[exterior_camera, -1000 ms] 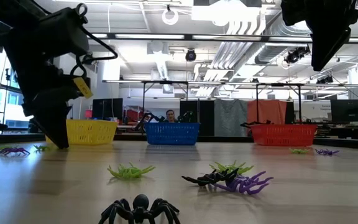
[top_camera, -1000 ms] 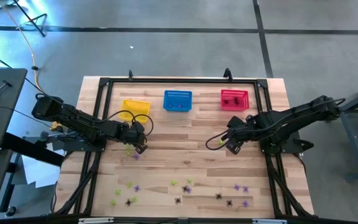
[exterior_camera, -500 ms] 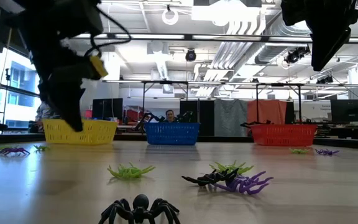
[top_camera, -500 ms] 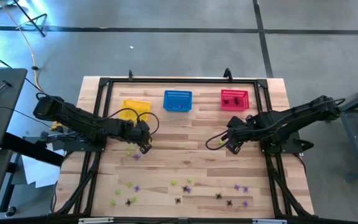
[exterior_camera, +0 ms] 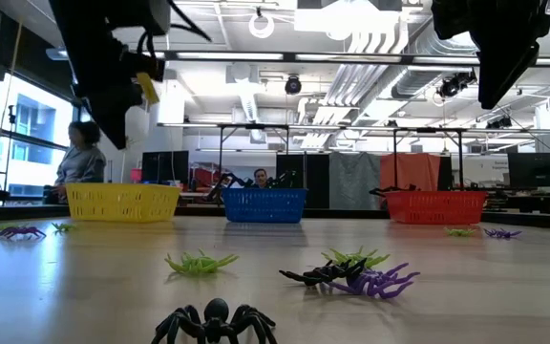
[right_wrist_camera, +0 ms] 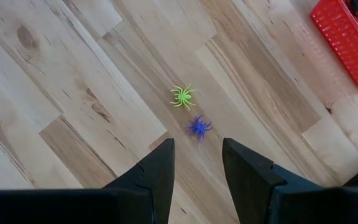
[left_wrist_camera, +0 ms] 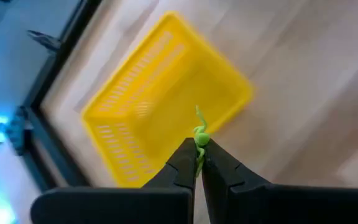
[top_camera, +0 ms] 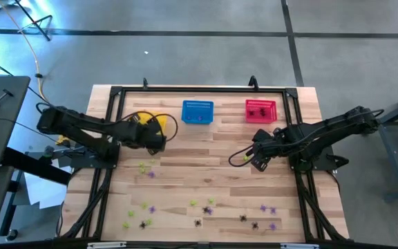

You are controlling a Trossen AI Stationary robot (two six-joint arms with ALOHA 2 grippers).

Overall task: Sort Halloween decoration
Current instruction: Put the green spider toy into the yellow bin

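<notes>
Yellow-green, a light, springy plastic spider point(left_wrist_camera: 199, 132) is pinched by a thin leg between the closed left gripper point(left_wrist_camera: 198, 163) fingers above the yellow basket point(left_wrist_camera: 166, 124) at upper left, while the right gripper point(right_wrist_camera: 197, 163) fingers are spread, empty, above the surface point(right_wrist_camera: 73, 93).

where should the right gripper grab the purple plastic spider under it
Judging from its pose, the small purple plastic spider lies flat with legs splayed, so the open right gripper should descend from straight above and pinch across its central body, avoiding the neighbouring yellow-green spider.
</notes>
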